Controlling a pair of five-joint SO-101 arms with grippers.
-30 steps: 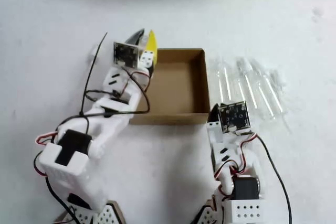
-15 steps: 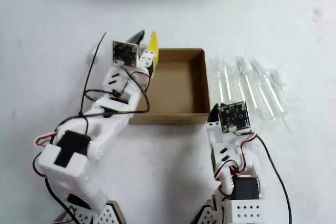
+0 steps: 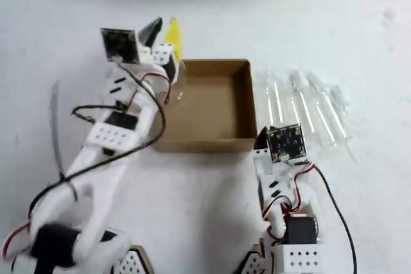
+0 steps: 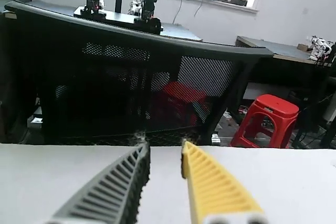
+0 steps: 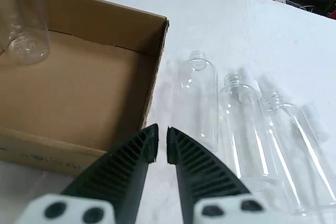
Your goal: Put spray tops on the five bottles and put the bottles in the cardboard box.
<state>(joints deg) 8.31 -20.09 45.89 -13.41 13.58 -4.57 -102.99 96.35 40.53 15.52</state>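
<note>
Seen from above, the right hand (image 5: 163, 132), fingers nearly closed on nothing, sat at centre right just below the clear bottles (image 3: 302, 110), which lay side by side on the desk (image 3: 359, 43) right of the cardboard box (image 3: 247, 104), long axes running up the frame, well apart from the slightly parted left hand (image 3: 164, 25).

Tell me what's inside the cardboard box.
One clear bottle, upright in a far corner of the cardboard box, is all that shows inside. Its top is cut off from sight, so whether it has a spray top cannot be told.
</note>
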